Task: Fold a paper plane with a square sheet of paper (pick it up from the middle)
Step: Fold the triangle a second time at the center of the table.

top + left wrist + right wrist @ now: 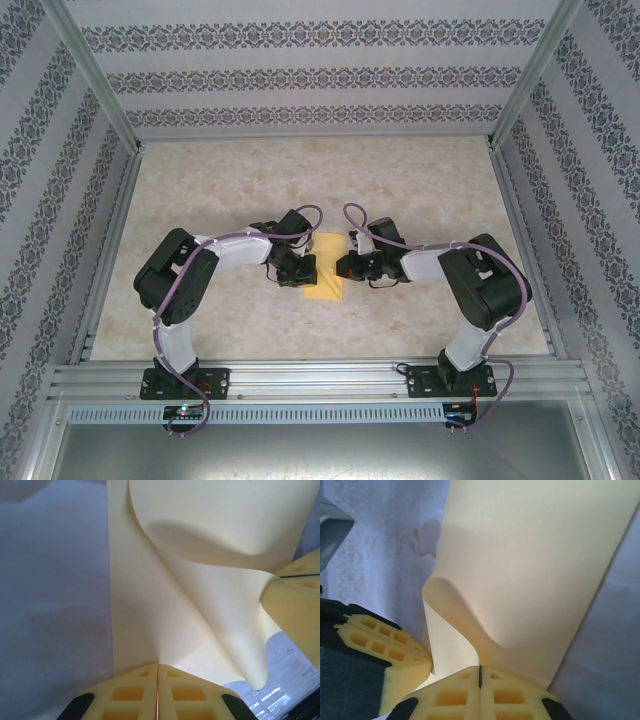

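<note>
Mid-frame, the thin square sheet of paper (325,288) buckles between the left tool (157,672) and right tool (480,672), only the right pinching its edge; it looks light, limp and crease-prone, so edge grips probably suit it best.

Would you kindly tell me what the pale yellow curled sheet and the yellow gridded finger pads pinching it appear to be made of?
The pale yellow sheet looks like thin matt paper: it curls in soft waves and shows a straight fold line. The gridded finger pads seem to be a soft moulded foam or rubber, matt, with square recessed pockets; which one I cannot tell.
</note>
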Controlling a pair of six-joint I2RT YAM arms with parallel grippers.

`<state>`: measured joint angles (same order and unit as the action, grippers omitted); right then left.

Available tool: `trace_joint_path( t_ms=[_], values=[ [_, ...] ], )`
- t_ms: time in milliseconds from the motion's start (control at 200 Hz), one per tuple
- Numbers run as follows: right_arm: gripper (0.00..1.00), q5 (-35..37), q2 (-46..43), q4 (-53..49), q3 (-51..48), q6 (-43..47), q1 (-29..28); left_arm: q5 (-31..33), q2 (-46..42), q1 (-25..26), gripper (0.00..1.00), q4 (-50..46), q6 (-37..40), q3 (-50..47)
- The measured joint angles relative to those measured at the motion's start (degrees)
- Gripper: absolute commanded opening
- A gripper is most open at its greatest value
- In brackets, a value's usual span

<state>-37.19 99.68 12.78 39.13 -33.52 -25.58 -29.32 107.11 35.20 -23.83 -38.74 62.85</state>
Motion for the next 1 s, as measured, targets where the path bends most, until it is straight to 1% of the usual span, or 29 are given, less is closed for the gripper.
trace_joint_path(
  t_ms=[560, 999],
  values=[
    [0.06, -0.1, 1.9, -4.7, 3.2, 2.5, 0.3, 0.0, 0.2, 0.0, 0.1, -0.5, 0.9, 0.5],
    [0.06, 1.1, -0.1, -9.2, 3.7, 4.2, 0.2, 0.0, 0.2, 0.0, 0.1, -0.7, 0.9, 0.5]
  ],
)
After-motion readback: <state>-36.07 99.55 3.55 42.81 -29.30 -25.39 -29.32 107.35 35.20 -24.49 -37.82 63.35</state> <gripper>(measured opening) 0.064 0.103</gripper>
